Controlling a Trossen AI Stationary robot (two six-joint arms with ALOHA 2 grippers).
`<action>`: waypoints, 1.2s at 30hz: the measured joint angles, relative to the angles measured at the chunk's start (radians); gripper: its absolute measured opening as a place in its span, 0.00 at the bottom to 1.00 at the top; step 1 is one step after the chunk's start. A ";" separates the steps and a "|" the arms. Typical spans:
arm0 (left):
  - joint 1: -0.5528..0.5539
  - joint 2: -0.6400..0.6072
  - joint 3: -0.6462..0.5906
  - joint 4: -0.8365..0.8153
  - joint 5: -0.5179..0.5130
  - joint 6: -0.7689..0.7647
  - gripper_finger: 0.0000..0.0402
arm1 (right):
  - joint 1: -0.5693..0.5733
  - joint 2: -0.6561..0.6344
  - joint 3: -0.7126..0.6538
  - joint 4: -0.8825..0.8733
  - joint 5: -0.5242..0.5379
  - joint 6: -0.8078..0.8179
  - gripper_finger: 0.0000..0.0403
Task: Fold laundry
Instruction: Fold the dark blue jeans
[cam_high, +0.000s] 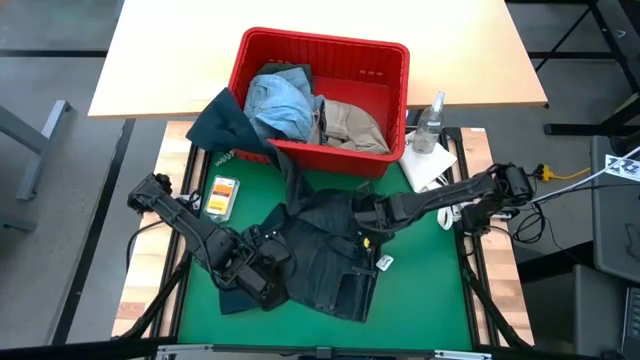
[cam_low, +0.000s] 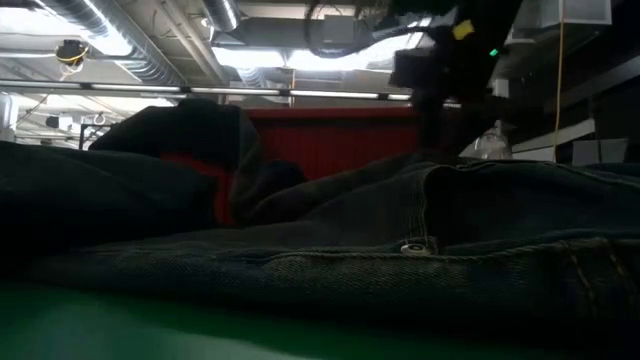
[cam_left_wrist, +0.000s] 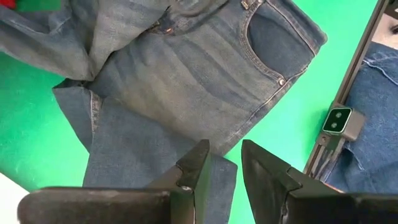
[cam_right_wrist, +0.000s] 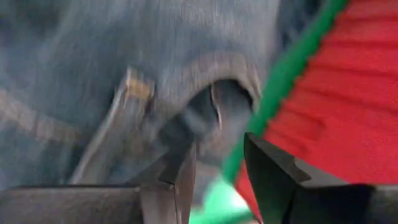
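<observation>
The dark navy jeans (cam_high: 325, 255) lie spread on the green mat (cam_high: 420, 300) at the near edge, one garment being laid out for folding. The left gripper (cam_high: 262, 275) hovers over a leg end, fingers parted, pinching nothing. The right gripper (cam_high: 366, 213) sits at the waistband, apparently parted and empty, though that view is blurred. Next, each needs a firm pinch. Beyond, one red basket (cam_high: 330, 45) holds light blue denim (cam_high: 280, 100) and a khaki piece (cam_high: 355, 125); a dark teal piece (cam_high: 222, 122) drapes its rim.
</observation>
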 joint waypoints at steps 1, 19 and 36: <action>0.000 0.000 0.000 0.000 -0.001 0.000 0.22 | -0.020 0.000 -0.019 0.050 -0.033 -0.021 0.34; 0.015 -0.001 -0.109 -0.039 0.030 -0.407 0.22 | -0.368 -0.008 -0.409 0.446 -0.282 0.035 0.34; -0.060 0.000 -0.400 0.035 0.334 -0.682 0.17 | -0.373 -0.003 -0.412 0.463 -0.281 -0.047 0.34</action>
